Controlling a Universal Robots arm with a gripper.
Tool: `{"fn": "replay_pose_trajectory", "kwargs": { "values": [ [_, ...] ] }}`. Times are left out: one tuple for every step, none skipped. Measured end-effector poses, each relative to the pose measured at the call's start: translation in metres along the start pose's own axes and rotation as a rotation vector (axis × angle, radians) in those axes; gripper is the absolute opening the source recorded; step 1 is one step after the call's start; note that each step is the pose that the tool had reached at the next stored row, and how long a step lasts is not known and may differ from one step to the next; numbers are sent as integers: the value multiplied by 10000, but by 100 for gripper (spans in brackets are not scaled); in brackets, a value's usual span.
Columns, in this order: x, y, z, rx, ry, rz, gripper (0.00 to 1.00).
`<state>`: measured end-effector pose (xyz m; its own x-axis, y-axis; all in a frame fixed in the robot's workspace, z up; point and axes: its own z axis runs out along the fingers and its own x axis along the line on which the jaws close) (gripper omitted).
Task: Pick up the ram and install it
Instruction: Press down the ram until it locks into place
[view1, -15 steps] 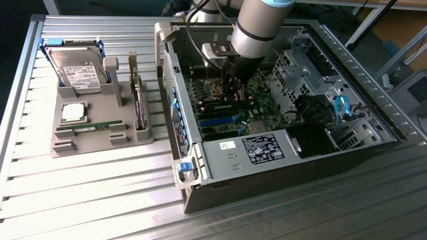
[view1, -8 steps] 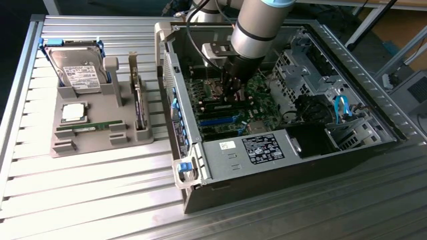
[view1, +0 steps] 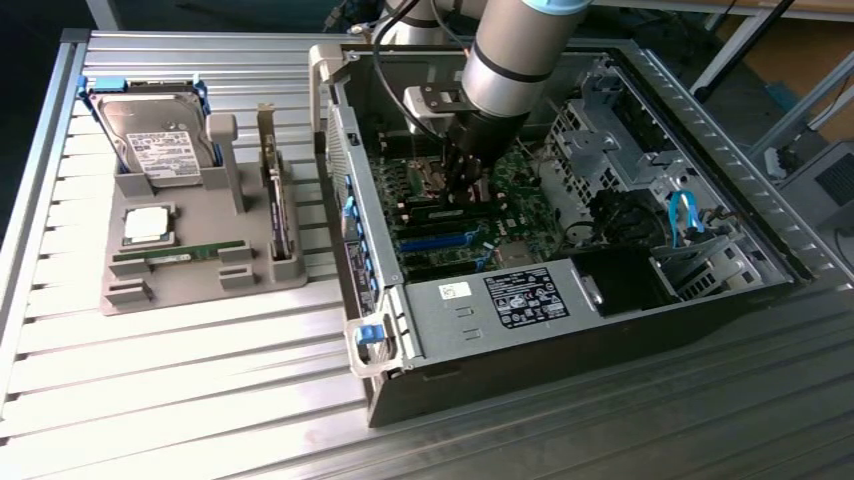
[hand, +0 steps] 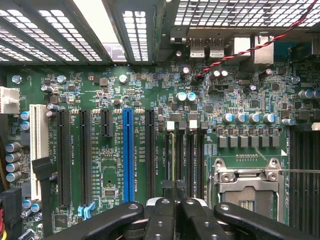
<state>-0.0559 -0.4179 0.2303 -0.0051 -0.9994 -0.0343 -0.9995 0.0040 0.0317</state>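
Fingers (hand: 162, 220) of your gripper (view1: 463, 190) are pressed together, and you can see a thin ram stick, edge-on, between them. Another ram (view1: 180, 252) stick is well apart from them: it lies in a slot of the grey parts holder (view1: 200, 290), lengthwise along the holder's near edge. Just behind it on the same holder sits the square silver processor chip (view1: 147, 222), and behind that, at the far edge, the hard drive (view1: 158, 140) leans in its cradle. The expansion card (view1: 278, 215) stands on edge along the holder's side nearest the computer. The holder rests on the slatted metal table (view1: 160, 400), beside the open computer case (view1: 601, 310). Your gripper hangs inside that case, just above the green motherboard (hand: 125, 90). In the wrist view its tips point at the black memory slots (hand: 187, 150) beside the processor socket (hand: 247, 182).
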Motion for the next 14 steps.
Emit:
{"fn": "replay_pose_trajectory", "kwargs": {
  "values": [
    [0,0,0,0,0,0,10],
    [0,0,0,-1,1,0,10],
    [0,0,0,-1,1,0,10],
    [0,0,0,-1,1,0,10],
    [0,0,0,-1,1,0,10],
    [1,0,0,-3,5,0,10],
    [1,0,1,-3,6,0,10],
    [1,0,3,-3,6,0,10],
    [1,0,4,-2,3,0,10],
    [0,0,5,-1,1,0,10],
    [0,0,5,-1,1,0,10],
    [0,0,5,-1,1,0,10],
    [0,0,5,-1,0,0,10],
    [0,0,6,-1,1,0,10]
  ]
}}
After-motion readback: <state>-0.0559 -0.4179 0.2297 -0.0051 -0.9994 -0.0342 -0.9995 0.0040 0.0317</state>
